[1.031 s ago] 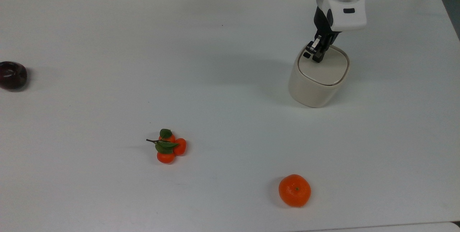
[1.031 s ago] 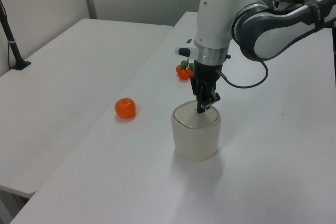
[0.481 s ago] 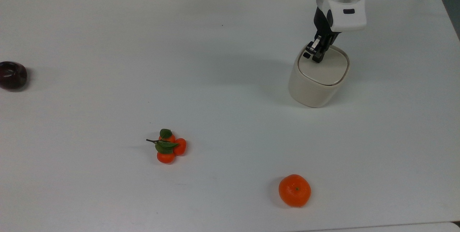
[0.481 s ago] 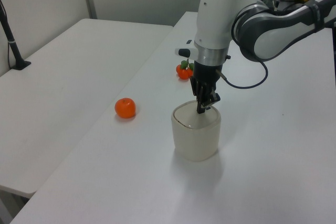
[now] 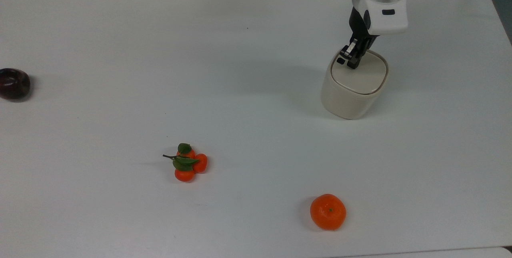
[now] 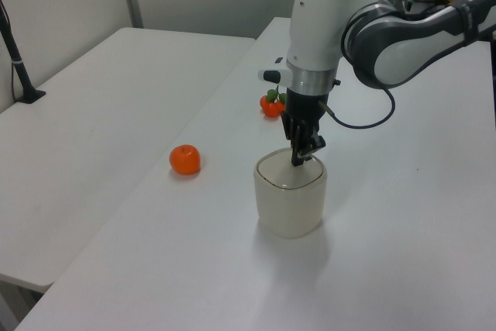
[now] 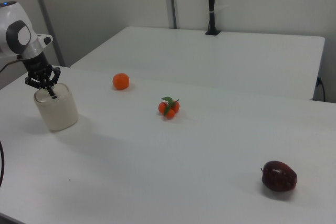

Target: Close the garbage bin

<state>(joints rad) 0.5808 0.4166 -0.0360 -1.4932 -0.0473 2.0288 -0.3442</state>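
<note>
Garbage bin [image 5: 352, 94] stands upright on the white table [image 5: 240, 70] at the top view's upper right, lid flat down and looking closed. Gripper [image 5: 351, 60] points down onto the lid near the black button corner, fingers pinched together, holding nothing; tip seems to touch the lid, hard to confirm. Orange [image 5: 328, 211] and small tangerine cluster [image 5: 187, 163] lie well apart from the bin.

Garbage bin [image 5: 347, 98]: smooth matt cream plastic; table [image 5: 120, 50]: matt white.
</note>
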